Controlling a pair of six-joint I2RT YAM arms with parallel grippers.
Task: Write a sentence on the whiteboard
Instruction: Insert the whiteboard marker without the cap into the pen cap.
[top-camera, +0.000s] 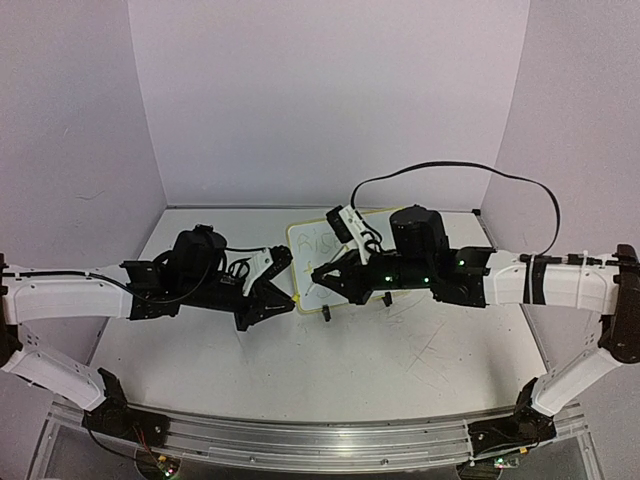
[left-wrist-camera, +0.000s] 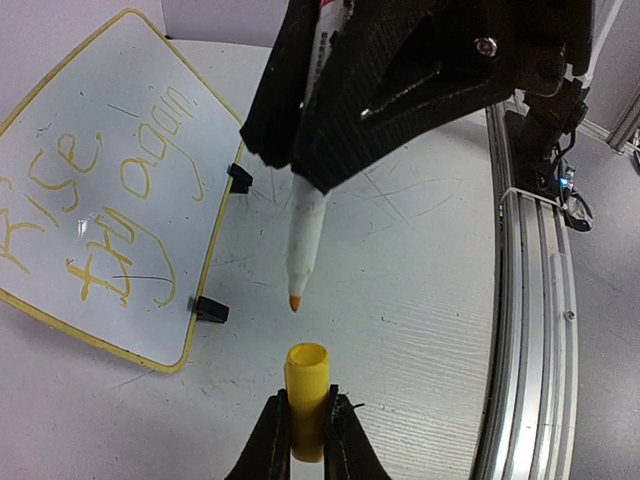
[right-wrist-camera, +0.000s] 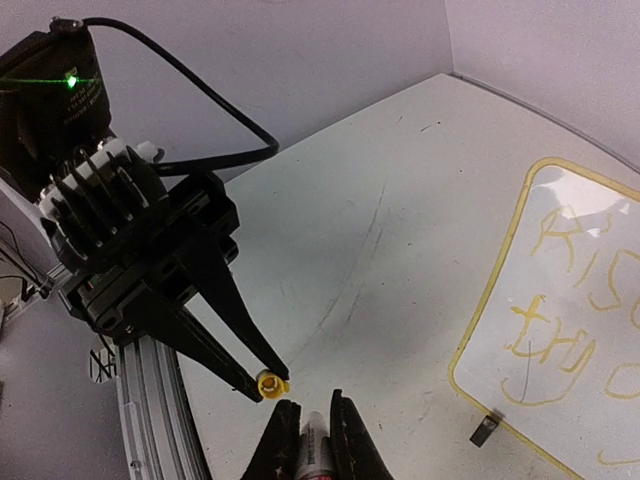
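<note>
Three yellow words already fill the whiteboard (left-wrist-camera: 100, 200), resting on the tabletop (left-wrist-camera: 400, 300) at two o'clock from the cap (left-wrist-camera: 306, 375). Left hand (left-wrist-camera: 306, 425) pinches that cap; right hand (right-wrist-camera: 308, 410) clamps the marker (left-wrist-camera: 303, 240); only recapping seems left.

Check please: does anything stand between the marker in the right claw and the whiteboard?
Nothing visible does. The right claw holds the marker well above the table, with only open air between it and the whiteboard. The yellow cap in the left claw faces the marker's tip, clear of the board.
</note>
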